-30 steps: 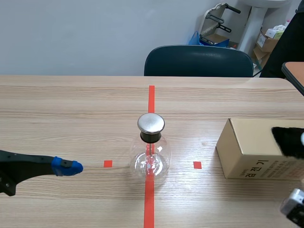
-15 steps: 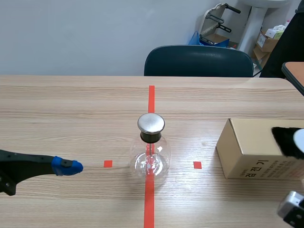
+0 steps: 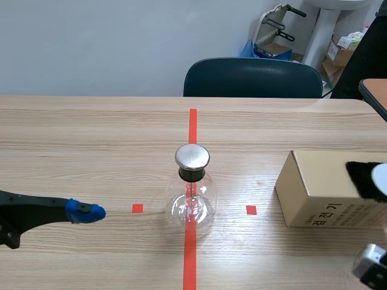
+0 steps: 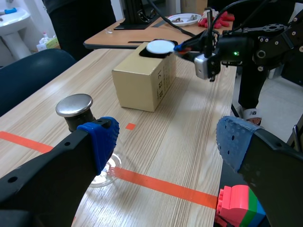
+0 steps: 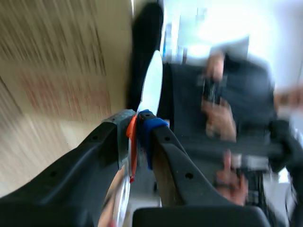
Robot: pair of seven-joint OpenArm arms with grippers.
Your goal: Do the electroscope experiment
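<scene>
White disc [image 3: 381, 181] has edged further over the black pad [image 3: 361, 175] on the box [image 3: 314, 193]. Right gripper [image 5: 138, 124] is clamped on its orange handle [image 5: 132, 142]. Left gripper [image 4: 168, 142] has fingers apart, near the upright electroscope [image 3: 192, 190], which is well apart from the box.

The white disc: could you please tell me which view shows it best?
The left wrist view: the white disc shows nearly whole, above the cardboard box. The scene view catches only part at its edge; the right wrist view shows it edge-on, blurred.
</scene>
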